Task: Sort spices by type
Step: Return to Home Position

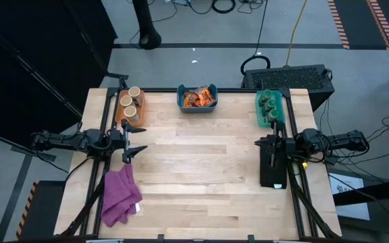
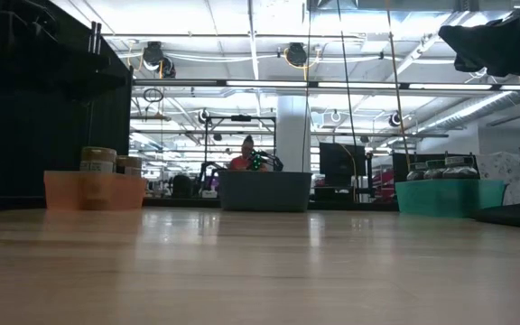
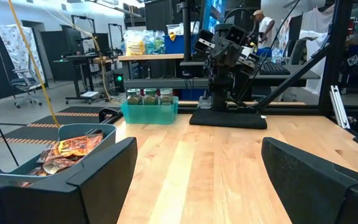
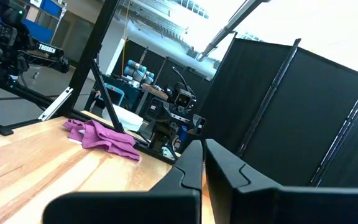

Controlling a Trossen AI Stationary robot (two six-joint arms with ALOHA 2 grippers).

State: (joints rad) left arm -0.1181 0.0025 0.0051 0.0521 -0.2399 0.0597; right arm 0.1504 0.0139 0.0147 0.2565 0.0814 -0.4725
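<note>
All the spices sit in bins along the table's far edge. Tan jars with cream tops [image 1: 130,101] stand in the orange bin [image 1: 121,116]. Orange-and-dark packets [image 1: 199,98] lie in the blue bin [image 1: 197,108]. Dark-green jars [image 1: 271,104] stand in the teal bin [image 1: 261,116]. My left gripper [image 1: 138,140] hovers open at the table's left side, just near of the orange bin; its wide-apart fingers [image 3: 104,174] frame bare tabletop. My right gripper [image 1: 269,143] is shut [image 4: 204,174] at the right side, near of the teal bin, above its dark base plate.
A crumpled purple cloth [image 1: 120,196] lies at the near-left corner, by the left arm's frame. A dark base plate [image 1: 273,172] lies under the right arm. Bare wood [image 1: 201,169] spans the middle of the table. A person stands beyond the far edge.
</note>
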